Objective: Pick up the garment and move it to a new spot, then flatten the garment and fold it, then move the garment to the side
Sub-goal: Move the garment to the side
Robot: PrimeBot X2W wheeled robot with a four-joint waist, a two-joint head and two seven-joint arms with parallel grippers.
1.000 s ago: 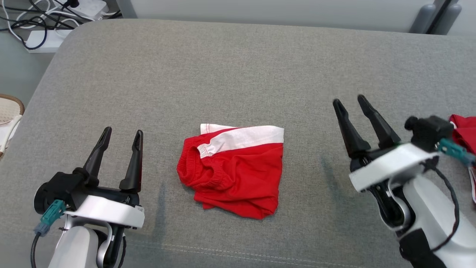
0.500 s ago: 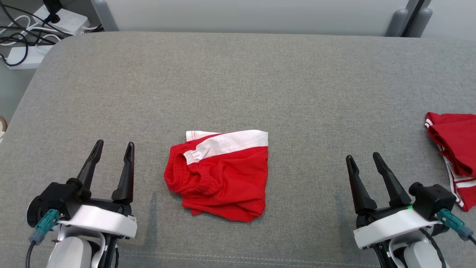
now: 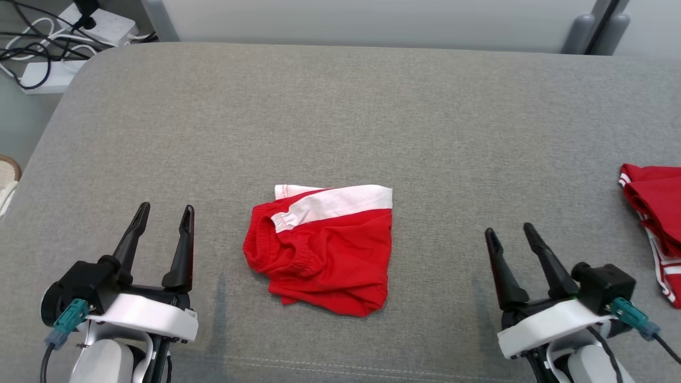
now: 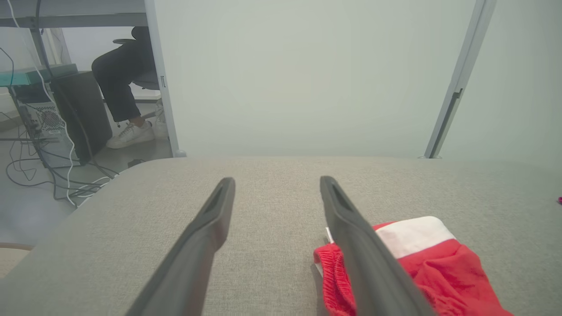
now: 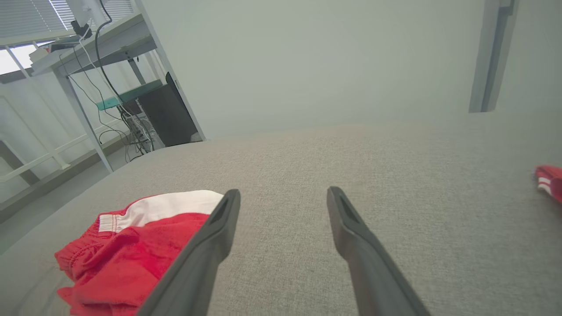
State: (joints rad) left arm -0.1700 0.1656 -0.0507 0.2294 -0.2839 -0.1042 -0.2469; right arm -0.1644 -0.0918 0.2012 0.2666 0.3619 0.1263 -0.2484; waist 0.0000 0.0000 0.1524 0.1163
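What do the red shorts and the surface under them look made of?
Shorts: soft matte knit, likely cotton; it wrinkles, with a gathered elastic waistband and white band. Surface: gray woven upholstery fabric, matte, with a stitched seam; probably padded.

A pale wall (image 3: 372, 21) rises far beyond the left claw (image 3: 165, 207); cables (image 3: 21, 53) (tangled) cross the floor (image 3: 21, 122) left of it.

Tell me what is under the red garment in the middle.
The red garment lies on the grey cushion, which shows all around its edges. Its lower layers and the cushion beneath are covered and cannot be checked.
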